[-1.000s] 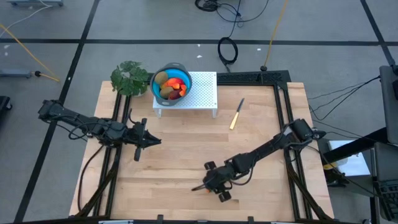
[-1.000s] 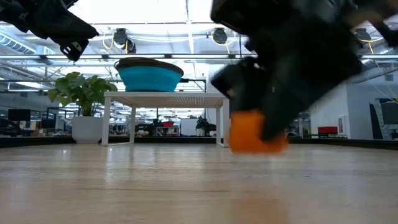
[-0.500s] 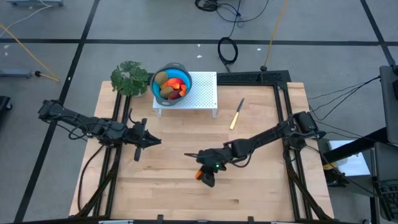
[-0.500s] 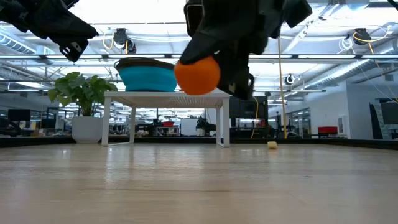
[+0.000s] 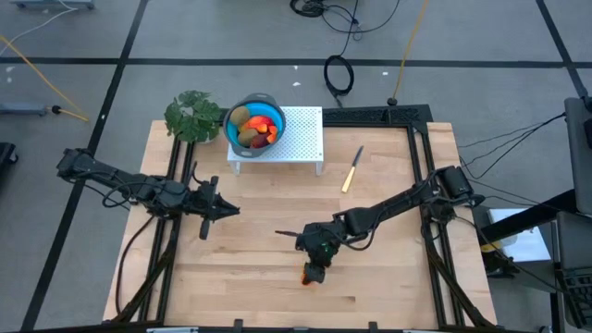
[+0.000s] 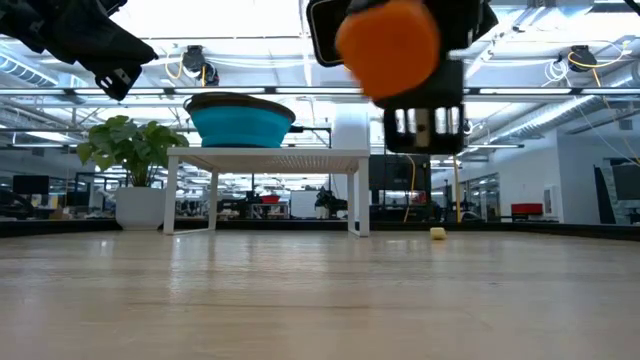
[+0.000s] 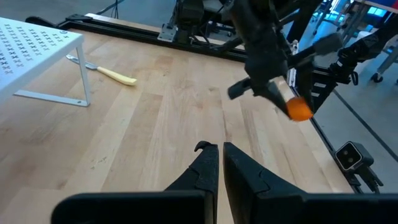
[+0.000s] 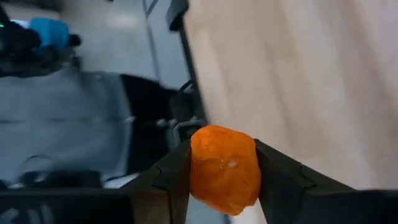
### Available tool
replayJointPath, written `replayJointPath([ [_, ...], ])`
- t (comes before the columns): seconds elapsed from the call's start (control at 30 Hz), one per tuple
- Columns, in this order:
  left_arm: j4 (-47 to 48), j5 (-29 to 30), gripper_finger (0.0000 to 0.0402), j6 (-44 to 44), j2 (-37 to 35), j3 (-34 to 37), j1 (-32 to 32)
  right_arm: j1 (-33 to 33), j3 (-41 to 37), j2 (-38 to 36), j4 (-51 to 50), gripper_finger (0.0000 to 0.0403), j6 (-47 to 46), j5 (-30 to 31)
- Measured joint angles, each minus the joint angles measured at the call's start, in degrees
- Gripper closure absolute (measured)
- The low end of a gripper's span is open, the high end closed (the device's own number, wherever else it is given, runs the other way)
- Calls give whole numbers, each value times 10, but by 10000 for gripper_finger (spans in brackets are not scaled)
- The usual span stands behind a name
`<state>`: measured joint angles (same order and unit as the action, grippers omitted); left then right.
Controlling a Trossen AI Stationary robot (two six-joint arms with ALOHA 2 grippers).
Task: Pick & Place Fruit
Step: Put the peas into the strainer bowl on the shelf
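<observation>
An orange ball [image 8: 224, 168] sits between the fingers of my right gripper [image 5: 311, 270], well above the wooden table near its middle front; it also shows in the low view [image 6: 388, 45] and the left wrist view [image 7: 299, 109]. A blue bowl [image 5: 268, 111] holding several fruit pieces [image 5: 252, 128] stands on a white perforated stand [image 5: 301, 137] at the far side. My left gripper [image 5: 236, 211] hovers shut over the table's left half, holding nothing [image 7: 214, 150]. My right gripper pinches the orange ball's two opposite sides [image 8: 194, 163] between its two fingers [image 8: 277, 177]. The fingers slant down toward the table's near edge. The ball is lifted clear of the table.
A pale-handled knife [image 5: 351, 169] lies right of the stand. A green leafy plant [image 5: 194, 116] stands left of the bowl. Black frame rails [image 5: 421, 166] run along the table's right and far sides. Bare wood [image 5: 240, 277] spreads across the near half.
My right gripper has risen from the tabletop with the orange ball, shifting a little toward the far edge, and has rolled its wrist. The ball, down at table level a second ago, now hangs high and clear.
</observation>
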<state>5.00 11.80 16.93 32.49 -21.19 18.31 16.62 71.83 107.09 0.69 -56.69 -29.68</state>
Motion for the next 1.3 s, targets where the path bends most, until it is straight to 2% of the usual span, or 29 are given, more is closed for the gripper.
replayJointPath([
  [0.1, 0, 0, 380, 0, 0, 0, 0, -1, 0, 0, 12, 262, -51, -47],
  [0.27, 0, 0, 380, 0, 0, 0, 0, -2, 0, 0, 86, 262, -148, -111],
  [0.5, 0, 0, 380, 12, 0, 0, 0, -2, 0, 0, 269, 261, -300, -121],
  [0.67, -1, 0, 380, 12, 0, 0, 0, -3, 0, 0, 462, 261, -345, -44],
  [0.8, -1, 0, 380, 13, 0, 0, 0, -9, 0, 0, 613, 261, -316, 47],
  [0.9, -1, 0, 380, 13, 0, 0, 0, -12, 0, 0, 693, 261, -290, 91],
  [1.1, -1, 0, 380, 14, 0, 0, 0, -13, 0, 0, 799, 261, -201, 158],
  [1.3, -1, 1, 380, 14, 0, 0, 0, -13, 0, 1, 798, 261, -190, 163],
])
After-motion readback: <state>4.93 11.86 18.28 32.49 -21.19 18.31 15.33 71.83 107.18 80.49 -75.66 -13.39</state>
